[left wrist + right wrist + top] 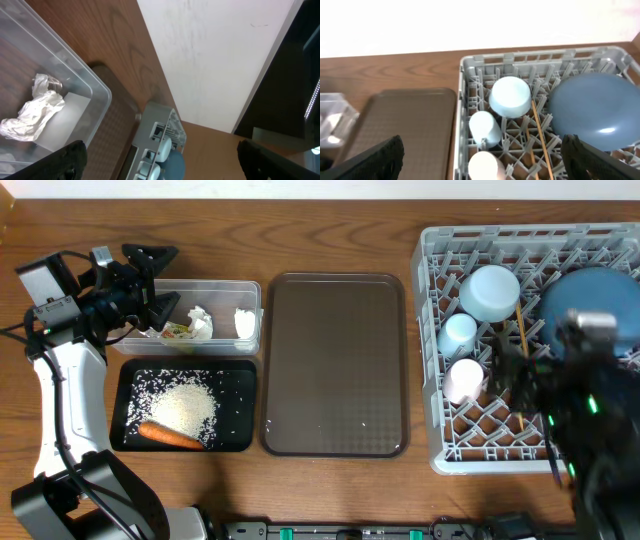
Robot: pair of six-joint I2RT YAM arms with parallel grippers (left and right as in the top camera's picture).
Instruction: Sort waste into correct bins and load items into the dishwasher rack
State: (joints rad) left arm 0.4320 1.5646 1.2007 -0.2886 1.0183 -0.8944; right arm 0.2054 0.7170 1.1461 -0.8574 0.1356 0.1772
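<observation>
Jaws on both arms stand wide apart and hold nothing. The left gripper (160, 280) hangs over the left end of the clear tub (252, 288). In that tub lie two white paper wads (203, 323) and a green-yellow wrapper (178, 330). Just in front of the tub sits the black tray (250, 408), holding a heap of loose rice (185, 405) with the carrot (168, 436) along its near edge. A brown tray (335, 365) lies between these bins and the grey rack (440, 452) on the wooden surface (330, 230).

The right gripper (482, 147) is above the rack; in the overhead view that arm is a dark blur, so its exact place over the pegs is hard to fix. Inside the rack, the pale blue bowl (490, 292) is upside down at the back, with the blue plate (590, 300) to its right. The blue cup (460, 333) and pink cup (465, 378) sit in front of the bowl, and the chopsticks (521, 370) lie just beside the cups.
</observation>
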